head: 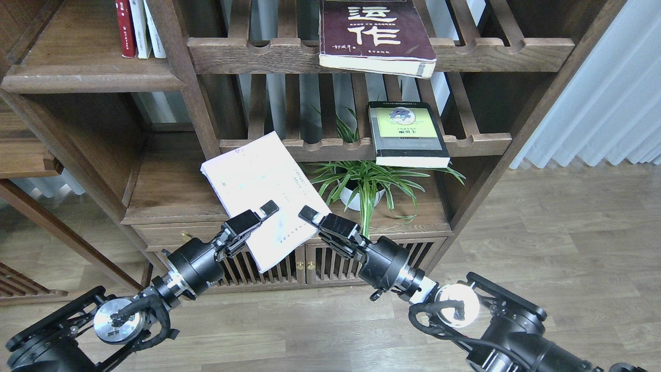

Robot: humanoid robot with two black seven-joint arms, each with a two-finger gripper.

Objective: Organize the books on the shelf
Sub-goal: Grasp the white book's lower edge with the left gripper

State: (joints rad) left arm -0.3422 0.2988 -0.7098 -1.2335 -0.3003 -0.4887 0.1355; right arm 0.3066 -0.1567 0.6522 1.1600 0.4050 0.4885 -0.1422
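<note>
While both grippers pinch pale paperback [261, 196], left gripper [255, 217] and right gripper [312, 217] at near end, long axis tilts up-left; solid shelf [93, 80] lies up-left, seemingly nearer left arm.

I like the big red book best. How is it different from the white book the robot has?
The maroon book is dark with big white characters; the white book is pale with tiny print. The maroon book looks thicker. It lies on a slatted rack, poking over the front rail; the white book is held tilted in the air between the left gripper and right gripper. Both show their covers face up.
</note>
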